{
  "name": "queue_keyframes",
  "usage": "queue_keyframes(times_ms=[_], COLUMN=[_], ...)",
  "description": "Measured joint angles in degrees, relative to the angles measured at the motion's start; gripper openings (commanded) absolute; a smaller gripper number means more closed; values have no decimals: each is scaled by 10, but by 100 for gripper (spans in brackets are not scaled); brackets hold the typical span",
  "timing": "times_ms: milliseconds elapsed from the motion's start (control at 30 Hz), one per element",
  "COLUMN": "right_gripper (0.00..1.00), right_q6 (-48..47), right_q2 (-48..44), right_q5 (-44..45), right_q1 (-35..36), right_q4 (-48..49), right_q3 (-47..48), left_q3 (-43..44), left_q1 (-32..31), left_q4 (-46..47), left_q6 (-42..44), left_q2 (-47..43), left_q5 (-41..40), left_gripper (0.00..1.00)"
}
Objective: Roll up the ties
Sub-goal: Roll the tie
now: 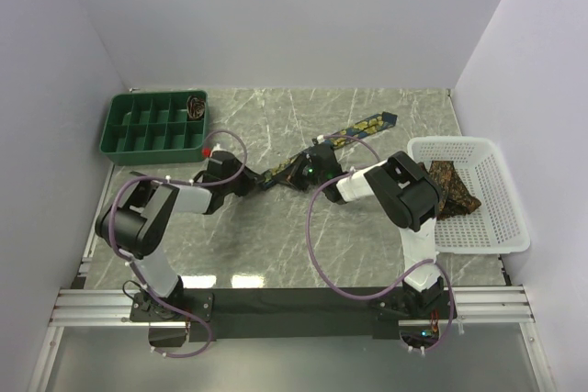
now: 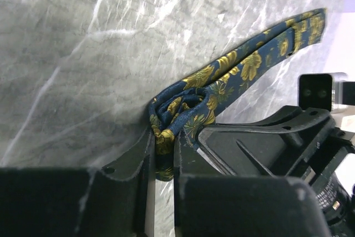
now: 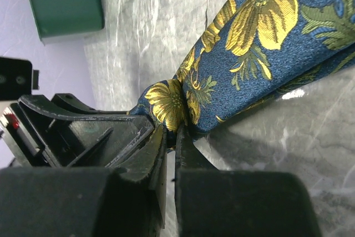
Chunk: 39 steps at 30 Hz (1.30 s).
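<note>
The navy tie (image 1: 356,131) is laid mid-table, its partly rolled end pinched by the left gripper (image 2: 163,151), the closed right gripper (image 3: 171,137) against the tie. A rolled tie (image 1: 196,106) is held in the far right compartment of the tray (image 1: 118,130). Brown ties (image 1: 452,188) are heaped in the basket (image 1: 501,227).

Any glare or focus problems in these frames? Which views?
Top external: bright light reflections on the marble table along its near edge, otherwise sharp. Left wrist: the left gripper is dark and soft in the foreground, the navy tie in focus. Right wrist: the right gripper is blurred up close, the tie's print crisp, a small glare spot on the table beside it.
</note>
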Motion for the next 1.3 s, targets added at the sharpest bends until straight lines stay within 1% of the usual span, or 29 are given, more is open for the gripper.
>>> queue_keyframes(times_ms=[33,133,200,267,300,333,367,400,467,500,567,600,633,667,733,800,900,1000,1167,1300], right_gripper=[17,22,22,13,10,4,1,0,0,0,0,0,0,0,0,0,0,0,0,0], right_q6=[-2,-17,-29,-41,-45,-46,-46,-44,-40,-35,-27,-23,-21,-19,-20,-26,-38,-46,-64,-72], right_q2=[-2,-16,-27,-38,-41,-42,-42,-42,-42,-42,-42,-42,-41,-40,-40,-40,-40,-40,-40,-39], right_q5=[0,-4,-4,-3,-2,-2,-2,-2,-2,-2,0,0,0,0,0,-2,-4,-7,-12,-18], right_q1=[0,5,11,17,20,21,21,21,21,22,24,24,24,24,24,24,24,24,22,21], right_q4=[0,-7,-18,-30,-33,-34,-32,-27,-16,-10,0,5,8,9,8,1,-12,-23,-45,-49], right_q3=[-2,-13,-21,-27,-29,-30,-32,-35,-41,-45,-51,-54,-55,-55,-54,-50,-42,-36,-23,-20], left_q3=[6,19,20,20,20,17,14,11,0,-10,-23,-28,-30,-31,-31,-30,-15,23,73,112], left_q1=[-2,-9,-15,-21,-22,-24,-26,-26,-27,-27,-30,-31,-33,-34,-36,-40,-54,-81,-111,-119], left_q4=[-18,-77,-112,-137,-144,-146,-144,-140,-130,-116,-96,-88,-84,-82,-104,-146,-222,-278,-313,-341], left_q6=[2,12,17,19,19,18,17,13,5,-5,-15,-17,-17,-16,4,49,137,246,385,484], left_q2=[-4,-23,-40,-52,-55,-57,-57,-57,-58,-60,-72,-77,-83,-89,-108,-133,-165,-181,-178,-130], left_q5=[-2,-9,-15,-17,-17,-17,-16,-15,-15,-11,-1,1,3,4,-5,-25,-71,-101,-117,-133], left_gripper=[2,4,7,14,21,26,31,40,50,62,77,91,97,100,99,99,99,99,99,99])
